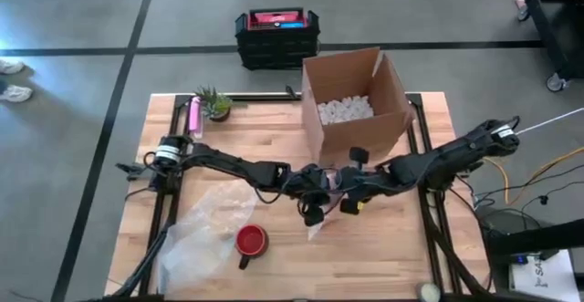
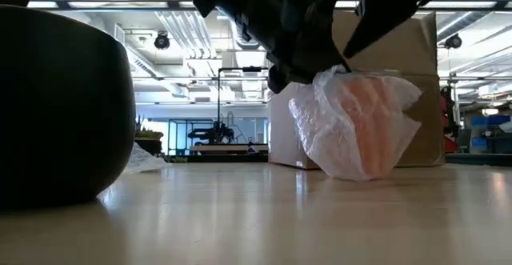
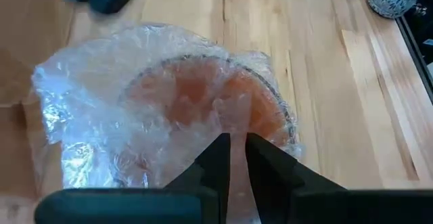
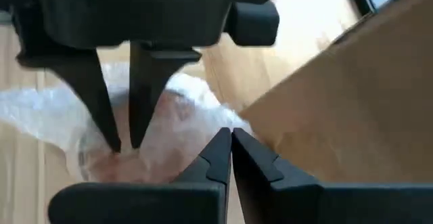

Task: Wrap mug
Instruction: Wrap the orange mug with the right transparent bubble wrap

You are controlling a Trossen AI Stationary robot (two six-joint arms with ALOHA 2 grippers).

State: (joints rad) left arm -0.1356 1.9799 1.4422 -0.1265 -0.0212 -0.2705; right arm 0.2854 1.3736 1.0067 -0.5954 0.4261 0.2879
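An orange mug (image 3: 203,102) wrapped in clear bubble wrap (image 2: 356,129) sits at the table's middle, in front of the cardboard box. Both grippers meet over it. My left gripper (image 3: 234,151) comes in from the table's left and is shut on the wrap. My right gripper (image 4: 231,140) comes in from the right and is shut at the wrap's edge. In the high view the arms hide most of the bundle; only a bit of wrap (image 1: 317,229) shows. The bundle's lower end (image 2: 352,173) touches the table. My left gripper pinches the bubble wrap over the mug's side (image 3: 233,126) between its two fingers, coming from above and pointing down. One layer or several, I cannot tell. My right gripper is shut on nothing, just above the wrap, slanting down from the table's right. The bundle is below both grippers, tilted.
An open cardboard box (image 1: 356,97) with white packing peanuts stands just behind the grippers. A red mug (image 1: 251,240) stands beside a loose bubble wrap sheet (image 1: 196,234) at the front left. A small plant (image 1: 215,104) and a pink bottle (image 1: 193,117) are at the far left.
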